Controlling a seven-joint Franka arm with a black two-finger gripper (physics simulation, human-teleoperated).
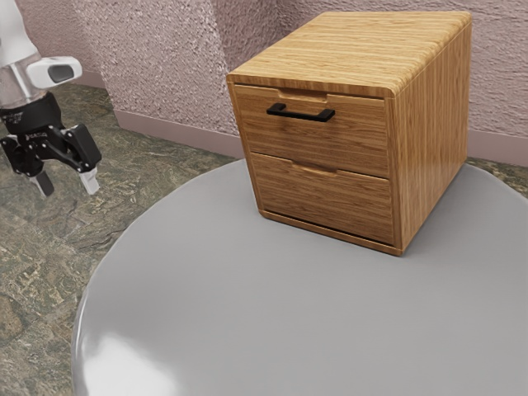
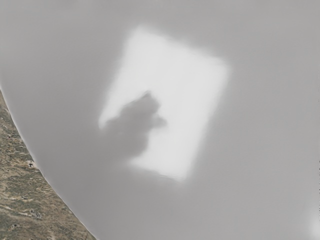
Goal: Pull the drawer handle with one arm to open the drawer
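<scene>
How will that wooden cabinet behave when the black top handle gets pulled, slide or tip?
The cabinet looks wide and squat, so tipping seems unlikely. It rests on a smooth, glossy table, so it may slide toward the pull. The black handle looks like a rigid bar that should not flex.

The cabinet (image 1: 429, 124) is striped, light-brown wood with a smooth satin finish. Its handle (image 1: 300, 113) looks matt black. The table (image 1: 289, 313) is smooth grey and glossy, mirroring a bright patch. The floor (image 1: 49, 247) is rough, mottled stone; the wall (image 1: 148, 49) is coarse pink plaster. The gripper (image 1: 68, 186) is matt black.
</scene>
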